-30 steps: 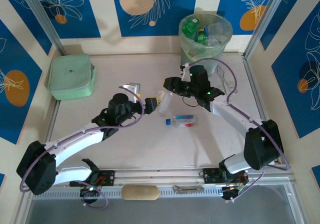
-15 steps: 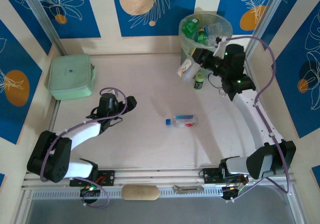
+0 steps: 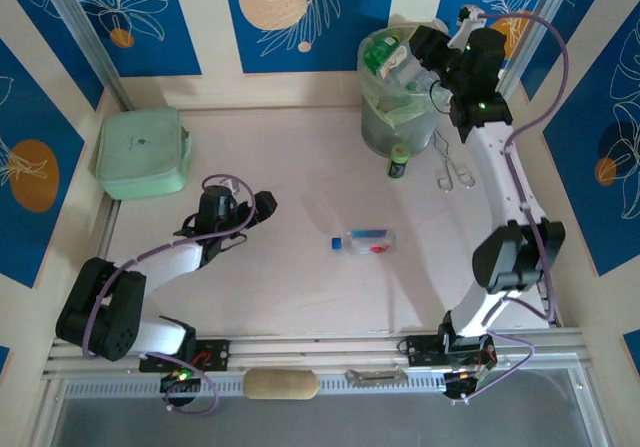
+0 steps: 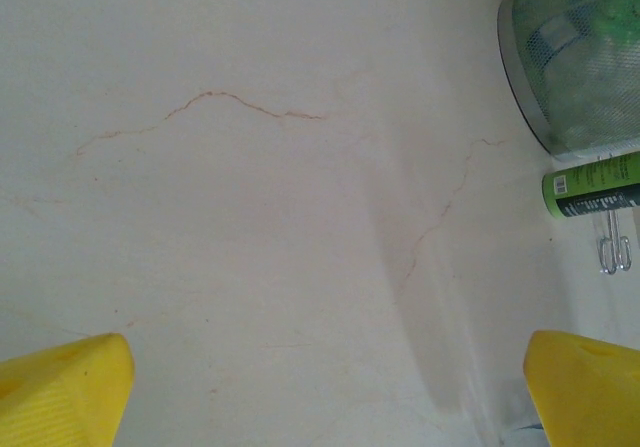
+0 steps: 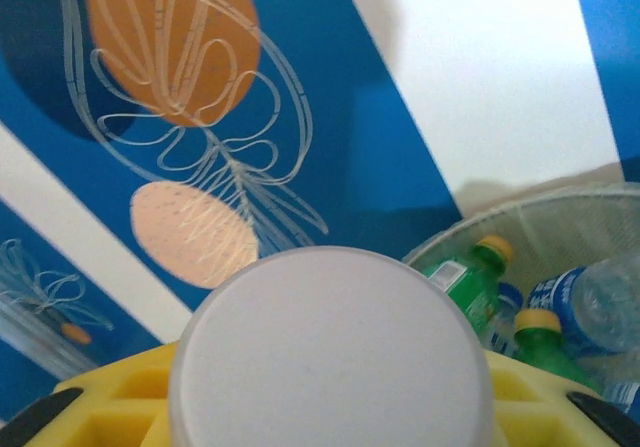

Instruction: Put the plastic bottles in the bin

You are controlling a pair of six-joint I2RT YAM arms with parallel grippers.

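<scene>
Since half a second ago the right arm has swung up and back, so the right claw now hangs over the rim of the round grey bin with its pale green bag liner; the left arm has barely stirred. Between this claw's yellow fingers sits a small pale plastic bottle, clamped across its body, its round end facing the wrist camera. Just beyond and below it, green and blue-labelled bottles already lie in the bin. To my eye the held bottle is light, thin-walled and a little slick. A hold across the middle suits it, though a hard squeeze would dent it. Well back from this claw, towards the arm bases, a clear bottle with a blue cap and red-blue label lies on its side on the pale table. The left claw stands wide and empty, that bottle off to its right.
</scene>
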